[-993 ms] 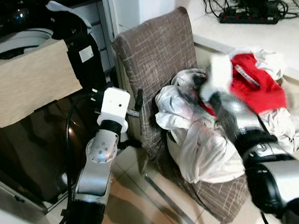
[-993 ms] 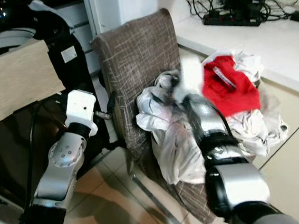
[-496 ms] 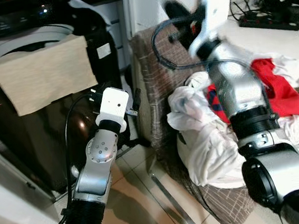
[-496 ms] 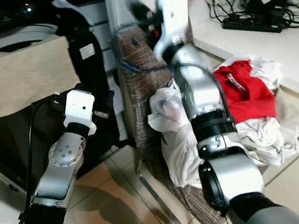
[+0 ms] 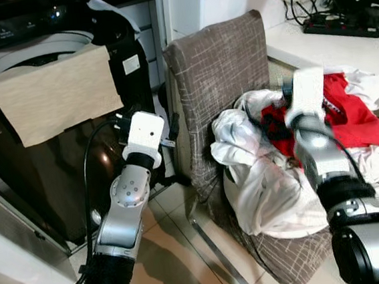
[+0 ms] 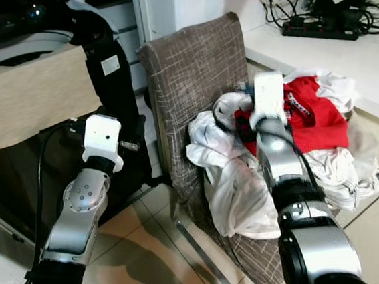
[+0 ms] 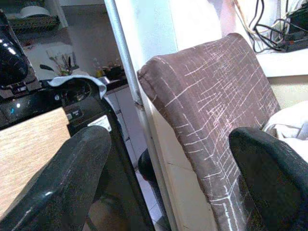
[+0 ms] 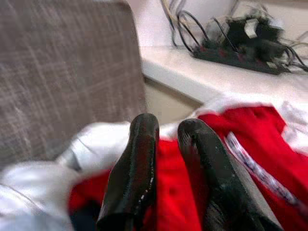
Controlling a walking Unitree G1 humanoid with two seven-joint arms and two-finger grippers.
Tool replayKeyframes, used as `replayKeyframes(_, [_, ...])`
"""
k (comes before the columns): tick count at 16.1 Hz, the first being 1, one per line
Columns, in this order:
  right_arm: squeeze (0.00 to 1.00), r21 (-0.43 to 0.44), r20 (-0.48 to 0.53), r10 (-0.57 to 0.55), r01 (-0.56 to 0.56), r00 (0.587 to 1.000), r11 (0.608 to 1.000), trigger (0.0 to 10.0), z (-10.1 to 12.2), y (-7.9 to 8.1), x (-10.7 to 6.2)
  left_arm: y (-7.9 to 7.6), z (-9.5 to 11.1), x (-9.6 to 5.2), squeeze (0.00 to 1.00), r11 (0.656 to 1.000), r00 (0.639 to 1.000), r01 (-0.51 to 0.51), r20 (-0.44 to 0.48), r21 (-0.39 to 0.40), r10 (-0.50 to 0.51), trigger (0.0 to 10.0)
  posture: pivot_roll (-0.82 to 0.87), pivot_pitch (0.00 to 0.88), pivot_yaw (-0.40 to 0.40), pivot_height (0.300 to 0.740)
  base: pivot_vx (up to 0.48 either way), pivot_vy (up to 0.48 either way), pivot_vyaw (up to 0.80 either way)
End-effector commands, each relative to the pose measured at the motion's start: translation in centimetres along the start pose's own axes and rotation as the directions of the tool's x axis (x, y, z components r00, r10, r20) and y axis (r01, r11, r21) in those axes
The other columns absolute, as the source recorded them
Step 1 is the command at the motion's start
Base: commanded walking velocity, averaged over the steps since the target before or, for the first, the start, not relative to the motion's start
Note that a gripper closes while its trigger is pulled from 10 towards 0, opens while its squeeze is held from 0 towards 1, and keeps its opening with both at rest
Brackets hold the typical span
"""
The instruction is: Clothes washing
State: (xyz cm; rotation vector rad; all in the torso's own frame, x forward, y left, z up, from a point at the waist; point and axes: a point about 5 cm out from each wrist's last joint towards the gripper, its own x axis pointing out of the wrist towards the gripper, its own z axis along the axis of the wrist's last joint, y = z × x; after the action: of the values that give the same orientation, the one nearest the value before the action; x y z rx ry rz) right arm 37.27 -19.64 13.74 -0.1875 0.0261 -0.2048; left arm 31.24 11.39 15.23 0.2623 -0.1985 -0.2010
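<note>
The washing looks barely begun: the clothes pile lies heaped on the chair seat, the right end effector, fingers nearly closed on nothing, hovers over the red garment, while the left end effector gapes empty beside the washing machine.

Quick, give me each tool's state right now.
Left tool: open, holding nothing, beside the chair.
Right tool: shut, empty, above the red garment.
</note>
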Motion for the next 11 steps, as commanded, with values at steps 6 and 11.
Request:
replayKeyframes(6, [1.00, 0.114, -0.142, -0.042, 0.058, 0.989, 0.992, 10.0, -2.2, 0.5, -0.3, 0.0, 0.2, 0.1, 0.00, 1.000, 1.000, 0.018, 0.005, 0.001, -0.018, 10.0, 0.03, 0.000, -0.017, 0.740, 0.000, 0.000, 0.00])
replayKeyframes(11, [1.00, 0.136, -0.120, -0.044, 0.061, 0.992, 0.989, 10.0, -1.2, 0.3, 0.3, 0.0, 0.2, 0.2, 0.00, 1.000, 1.000, 0.025, 0.009, 0.007, -0.025, 10.0, 0.03, 0.000, -0.013, 0.740, 0.000, 0.000, 0.00])
